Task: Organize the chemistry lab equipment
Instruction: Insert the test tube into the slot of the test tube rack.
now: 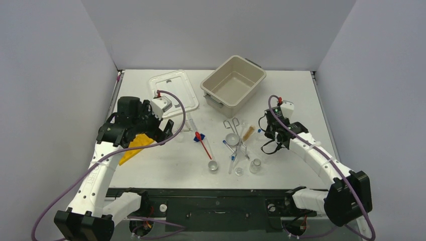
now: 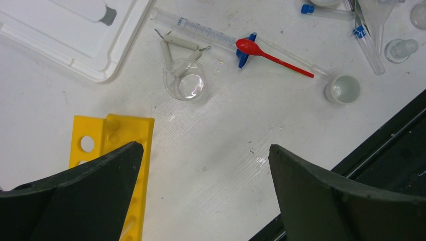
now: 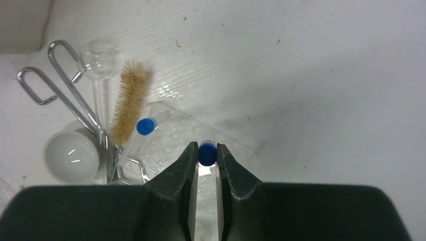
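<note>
Blue-capped vial (image 3: 206,155) pinched at cap end by R gripper (image 3: 207,149); light, slick, prob. fragile. L gripper (image 2: 203,147) wide open.

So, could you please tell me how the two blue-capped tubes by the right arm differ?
The held tube is pinched between the right gripper's fingers; the other tube stands untouched in the clear rack beside the brush. The held tube runs straight along the fingers, the other tube stands upright. Both are clear with blue caps.
</note>
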